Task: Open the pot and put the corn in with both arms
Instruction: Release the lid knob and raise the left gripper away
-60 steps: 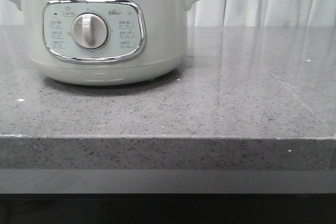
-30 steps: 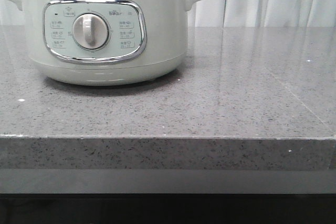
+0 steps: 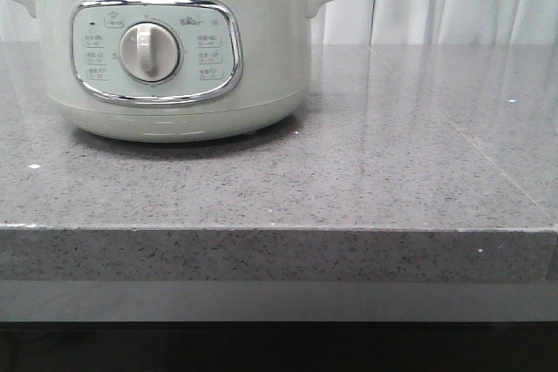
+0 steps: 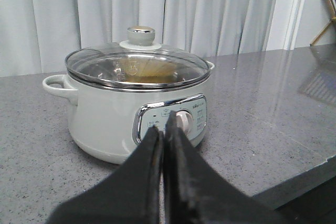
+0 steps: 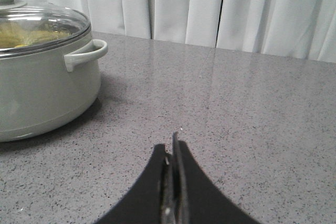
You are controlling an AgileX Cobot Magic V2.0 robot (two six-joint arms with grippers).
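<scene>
The counter (image 3: 366,172), grey speckled stone, runs wide in front of me, with white curtains (image 5: 210,3) behind it. The pot (image 3: 174,58) sits on it toward my left side, its dial (image 3: 150,51) facing me and its glass lid (image 4: 137,66) on, the knob (image 4: 140,35) upright at the lid's middle. Through the glass I see something yellowish inside, but I cannot tell what it is, and I see no corn lying out on the counter. My left gripper (image 4: 161,132) is clenched, fingers pressed together with nothing between them, held above the counter short of the pot's panel and pointing at it. My right gripper (image 5: 171,148) is likewise closed and empty, hanging over bare counter, well apart from the pot's side handle (image 5: 86,54).
</scene>
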